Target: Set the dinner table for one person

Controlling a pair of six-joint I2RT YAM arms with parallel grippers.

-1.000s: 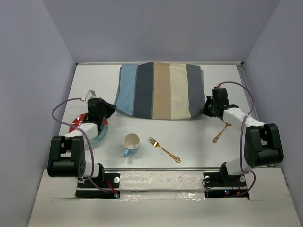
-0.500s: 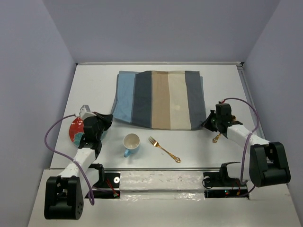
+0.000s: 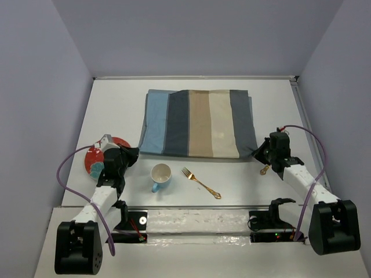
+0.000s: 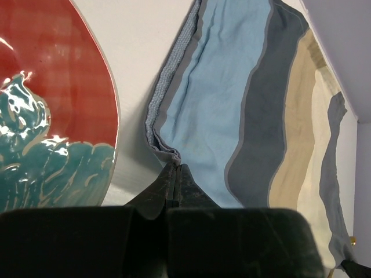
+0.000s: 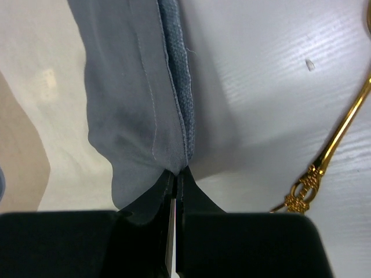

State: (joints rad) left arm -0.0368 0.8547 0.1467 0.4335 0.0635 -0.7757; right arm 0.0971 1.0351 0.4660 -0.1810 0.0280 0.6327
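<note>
Both arms had dragged the mat (image 3: 197, 123) nearer across the white counter (image 3: 116, 104), which lay under everything. Left fingers (image 4: 174, 180) pinched its blue corner beside the plate (image 3: 95, 159). Right fingers (image 5: 174, 184) pinched the grey corner by the spoon (image 3: 265, 169). Mat looked nearly placed.

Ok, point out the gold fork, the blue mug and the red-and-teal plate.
Gold metal fork (image 3: 202, 183): top view, middle of handle.
Blue ceramic mug (image 3: 161, 172): top view, pale inside.
Red-and-teal round plate (image 4: 58, 87): left wrist view, red face.

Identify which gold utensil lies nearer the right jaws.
The gold utensil beside the grey corner of the placemat, not the fork lying by the cup.
</note>
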